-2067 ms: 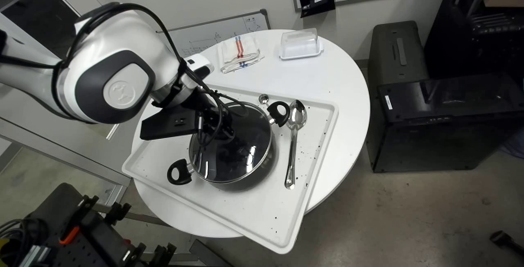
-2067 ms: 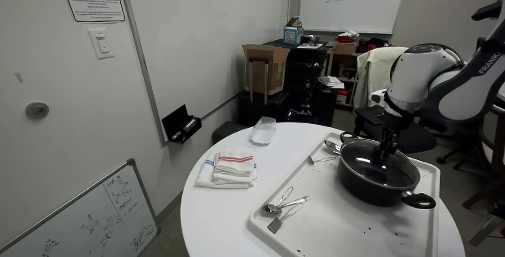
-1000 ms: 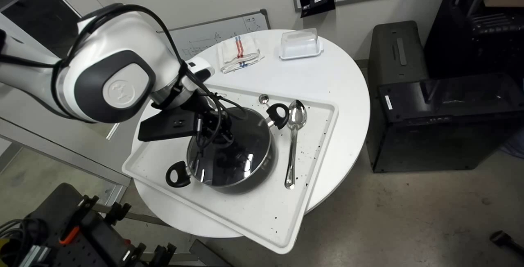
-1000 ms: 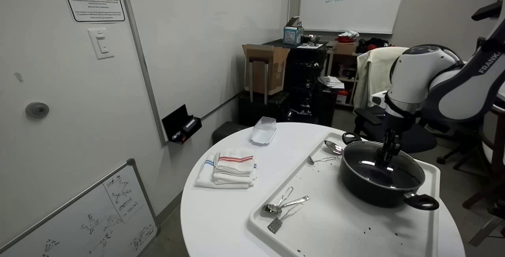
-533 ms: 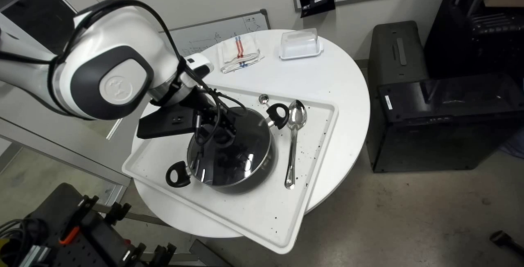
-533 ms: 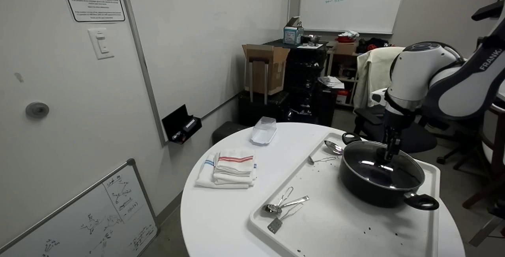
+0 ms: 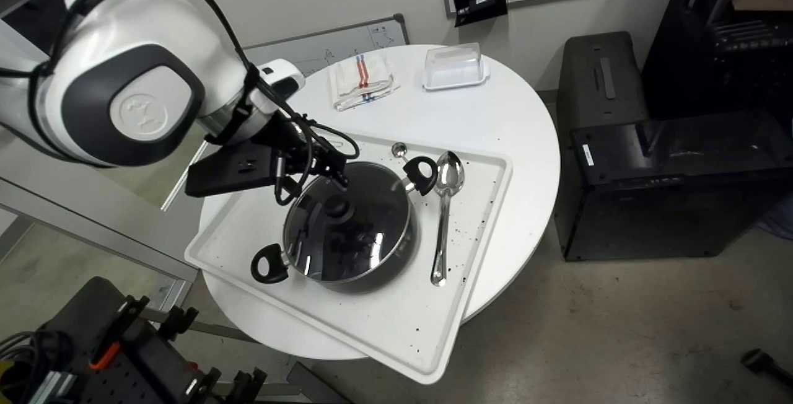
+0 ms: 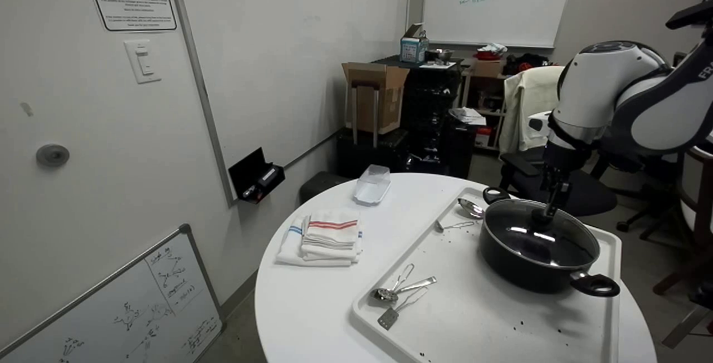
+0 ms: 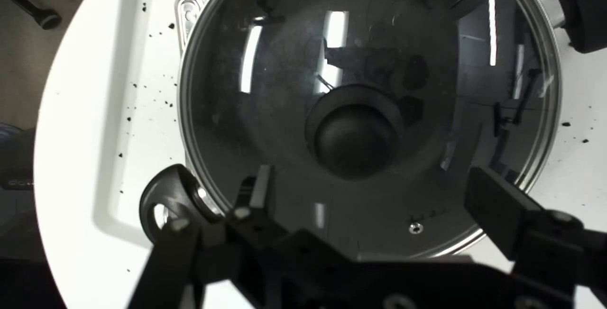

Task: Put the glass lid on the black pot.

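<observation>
1 lid (image 7: 359,230), on 1 pot (image 8: 512,264). Claw (image 9: 371,181): spread, empty. Risk: low sideways swing may clip knob (image 9: 355,140), shift lid.

My three views share the lid (image 9: 365,110).
In an exterior view I face steeply down at the table (image 7: 526,122); in an exterior view, lower, across the tray (image 8: 473,307); my wrist view, nearest, faces down past my gripper (image 9: 370,186).
</observation>
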`<act>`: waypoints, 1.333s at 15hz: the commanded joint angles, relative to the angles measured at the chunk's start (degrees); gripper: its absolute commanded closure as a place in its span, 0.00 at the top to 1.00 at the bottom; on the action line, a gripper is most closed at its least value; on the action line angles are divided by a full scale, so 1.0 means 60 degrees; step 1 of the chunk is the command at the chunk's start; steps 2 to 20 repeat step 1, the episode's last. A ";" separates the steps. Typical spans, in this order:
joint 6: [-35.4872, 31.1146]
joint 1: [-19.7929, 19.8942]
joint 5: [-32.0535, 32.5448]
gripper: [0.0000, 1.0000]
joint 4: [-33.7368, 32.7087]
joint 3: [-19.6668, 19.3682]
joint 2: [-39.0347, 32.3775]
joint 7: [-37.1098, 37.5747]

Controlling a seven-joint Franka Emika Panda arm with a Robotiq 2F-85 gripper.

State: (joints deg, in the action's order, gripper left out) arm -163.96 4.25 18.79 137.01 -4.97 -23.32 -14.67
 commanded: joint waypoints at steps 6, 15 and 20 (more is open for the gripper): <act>0.0376 0.0062 -0.0277 1.00 0.0384 0.0174 0.0657 -0.0154; 0.0376 0.0062 -0.0277 1.00 0.0384 0.0174 0.0657 -0.0154; 0.0376 0.0062 -0.0277 1.00 0.0384 0.0174 0.0657 -0.0154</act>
